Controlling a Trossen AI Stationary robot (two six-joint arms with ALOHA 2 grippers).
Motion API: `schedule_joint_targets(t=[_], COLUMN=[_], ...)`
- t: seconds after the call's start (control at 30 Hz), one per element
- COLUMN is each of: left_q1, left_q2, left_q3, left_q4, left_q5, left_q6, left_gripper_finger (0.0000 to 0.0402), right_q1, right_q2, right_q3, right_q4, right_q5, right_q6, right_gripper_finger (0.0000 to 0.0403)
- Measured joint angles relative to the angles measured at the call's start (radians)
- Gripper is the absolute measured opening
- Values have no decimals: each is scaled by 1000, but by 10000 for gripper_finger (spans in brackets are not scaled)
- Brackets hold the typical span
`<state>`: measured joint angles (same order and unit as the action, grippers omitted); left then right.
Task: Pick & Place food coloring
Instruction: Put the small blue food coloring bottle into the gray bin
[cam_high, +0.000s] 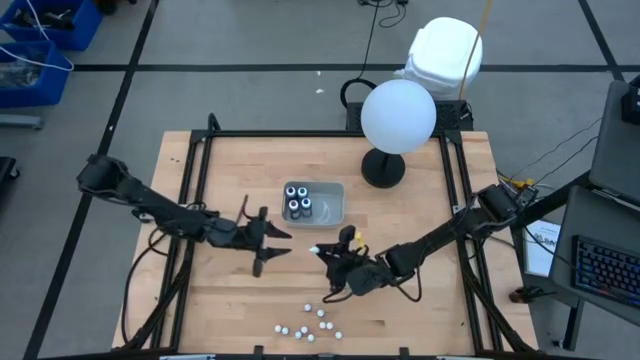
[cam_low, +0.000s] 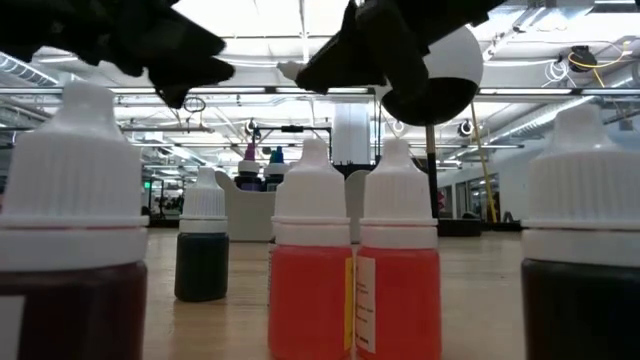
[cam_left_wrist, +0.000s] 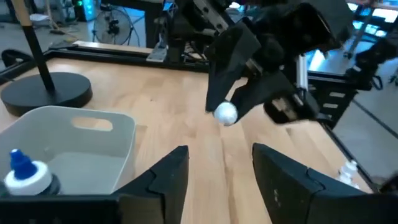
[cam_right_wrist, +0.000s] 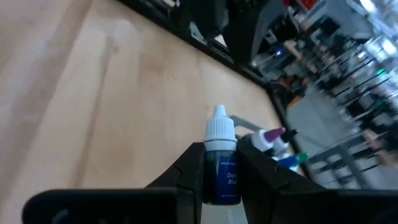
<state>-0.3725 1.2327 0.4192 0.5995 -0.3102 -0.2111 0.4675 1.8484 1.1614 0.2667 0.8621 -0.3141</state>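
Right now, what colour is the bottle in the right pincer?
Dark blue bottle, white cap; right wrist view shows it best.

Left arm reaches in from the left, high over the tabletop centre; left hand (cam_high: 268, 240) fingers spread apart, empty. Right arm angles in from the right; right hand (cam_high: 335, 258) closed on a small blue bottle (cam_right_wrist: 221, 163), pointing left.

Blue bottle (cam_right_wrist: 221, 167) label: white print, only "D…" and "Blu…" legible.
Red bottle (cam_low: 399, 262) label: print too small to read.
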Motion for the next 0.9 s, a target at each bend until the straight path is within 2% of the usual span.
schedule_joint_targets(t=[0.3,0.47,0.9], left_q1=[1,11,53], left_q2=[144,155,154], left_q3=[86,115,160], left_q4=[42,55,3], left_q5=[-10,-11,-14], left_q6=[-3,18,-10], left_gripper_finger=[184,184,184], right_q1=[-2,-2,-5], right_q2=[16,30,29], right_q3=[1,0,0], right_q4=[71,81,136], right_q5=[11,111,112], right_q6=[-163,-250,-336], right_gripper_finger=[64,64,67])
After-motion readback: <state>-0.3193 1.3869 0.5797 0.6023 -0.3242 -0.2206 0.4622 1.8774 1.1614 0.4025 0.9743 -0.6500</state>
